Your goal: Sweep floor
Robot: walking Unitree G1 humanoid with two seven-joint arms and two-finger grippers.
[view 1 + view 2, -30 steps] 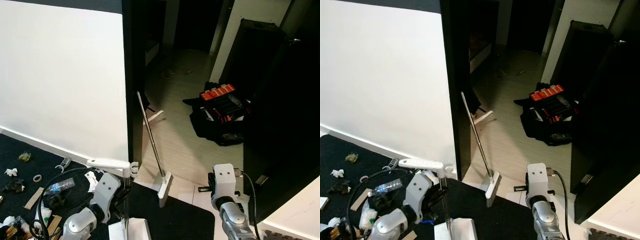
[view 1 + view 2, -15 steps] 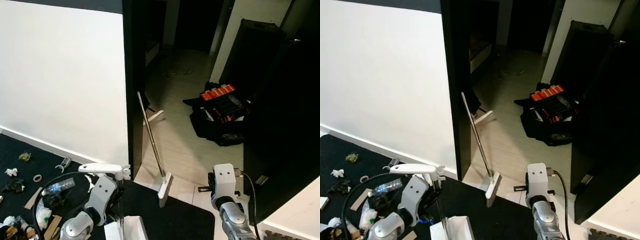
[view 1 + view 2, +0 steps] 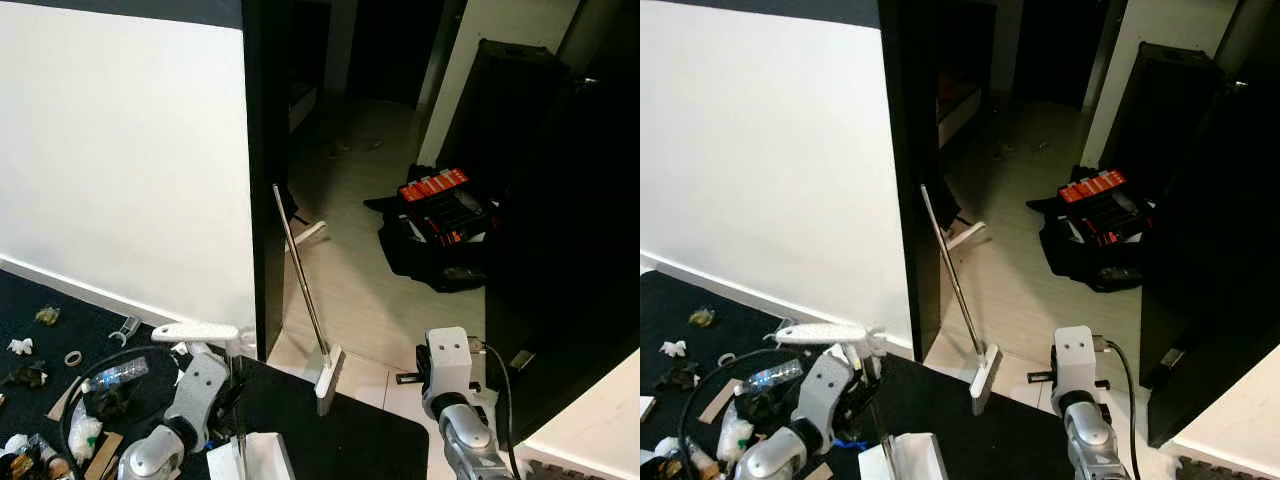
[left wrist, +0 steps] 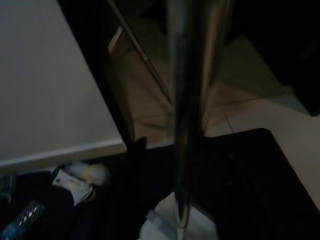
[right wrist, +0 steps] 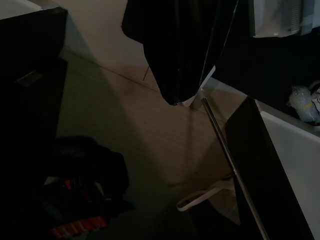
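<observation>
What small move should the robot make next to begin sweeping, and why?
Probably reach the right arm toward the silver-poled broom with the white head. The broom leans untouched against the dark door frame, just ahead and left of that arm, and scattered litter waits on the black mat.

Black bag (image 3: 440, 255) with red-topped case (image 3: 437, 186) at centre right; white wall (image 3: 120, 150) upper left; black door frame (image 3: 262, 150) centre.

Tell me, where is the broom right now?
The broom leans against the black door frame ahead, its head on the pale tiles beside the black mat.
</observation>
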